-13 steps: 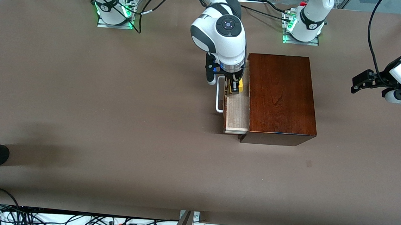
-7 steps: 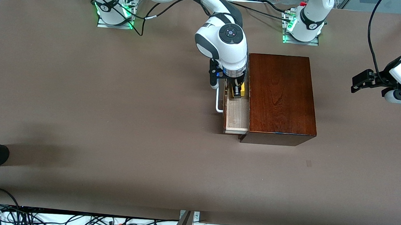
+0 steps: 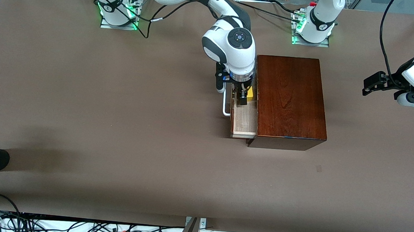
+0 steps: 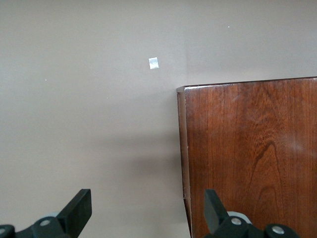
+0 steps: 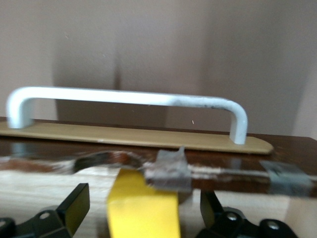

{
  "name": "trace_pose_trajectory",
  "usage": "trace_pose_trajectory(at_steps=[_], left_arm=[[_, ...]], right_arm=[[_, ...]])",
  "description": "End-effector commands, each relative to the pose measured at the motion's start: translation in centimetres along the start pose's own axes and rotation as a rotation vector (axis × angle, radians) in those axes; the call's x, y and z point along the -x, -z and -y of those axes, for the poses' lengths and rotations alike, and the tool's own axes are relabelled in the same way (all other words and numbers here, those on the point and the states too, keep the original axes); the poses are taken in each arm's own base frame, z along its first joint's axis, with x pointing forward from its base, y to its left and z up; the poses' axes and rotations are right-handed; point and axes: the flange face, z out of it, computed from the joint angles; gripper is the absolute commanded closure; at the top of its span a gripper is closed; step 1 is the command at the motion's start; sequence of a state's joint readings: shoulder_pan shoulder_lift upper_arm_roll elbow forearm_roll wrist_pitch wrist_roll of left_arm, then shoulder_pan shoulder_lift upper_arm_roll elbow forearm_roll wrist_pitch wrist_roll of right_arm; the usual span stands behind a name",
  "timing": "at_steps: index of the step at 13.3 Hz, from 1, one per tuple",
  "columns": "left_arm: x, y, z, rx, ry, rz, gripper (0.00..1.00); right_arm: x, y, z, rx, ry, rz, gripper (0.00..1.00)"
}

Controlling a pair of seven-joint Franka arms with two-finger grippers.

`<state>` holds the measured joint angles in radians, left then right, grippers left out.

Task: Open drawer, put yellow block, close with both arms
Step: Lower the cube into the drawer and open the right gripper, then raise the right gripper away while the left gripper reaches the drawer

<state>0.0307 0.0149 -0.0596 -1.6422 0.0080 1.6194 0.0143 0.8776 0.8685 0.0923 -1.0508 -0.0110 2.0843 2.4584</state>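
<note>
The right pincer [image 3: 243,96], fingers apart around the yellow block [image 3: 249,93], hangs inside the open drawer [image 3: 244,118] at centre frame, apparently releasing it there. At the frame's right edge the left pincer [image 3: 373,84] waits with fingers apart, clear of the wooden box [image 3: 290,100], over the table [image 3: 119,124]

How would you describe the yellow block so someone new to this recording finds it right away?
Start at the dark reddish-brown wooden box on the table, then look at its open drawer, which has a white handle. The yellow block sits near the middle of the drawer's length, between the fingers of the right gripper. It is the only bright yellow thing in view.
</note>
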Motion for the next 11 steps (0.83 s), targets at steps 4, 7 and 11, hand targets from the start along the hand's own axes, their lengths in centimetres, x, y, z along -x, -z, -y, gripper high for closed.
trace_pose_trajectory(at_steps=[4, 7, 11], left_arm=[[0.2, 0.8, -0.7, 0.021, -0.023, 0.000, 0.00], [0.0, 0.8, -1.0, 0.019, -0.030, 0.011, 0.00], [2.1, -0.3, -7.7, 0.091, -0.302, 0.167, 0.00]], right_arm=[[-5.9, 16.8, 6.0, 0.105, -0.177, 0.137, 0.00], [-11.6, 23.3, 7.3, 0.168, 0.029, 0.115, 0.00], [-22.5, 27.8, 9.2, 0.297, 0.567, -0.002, 0.00]])
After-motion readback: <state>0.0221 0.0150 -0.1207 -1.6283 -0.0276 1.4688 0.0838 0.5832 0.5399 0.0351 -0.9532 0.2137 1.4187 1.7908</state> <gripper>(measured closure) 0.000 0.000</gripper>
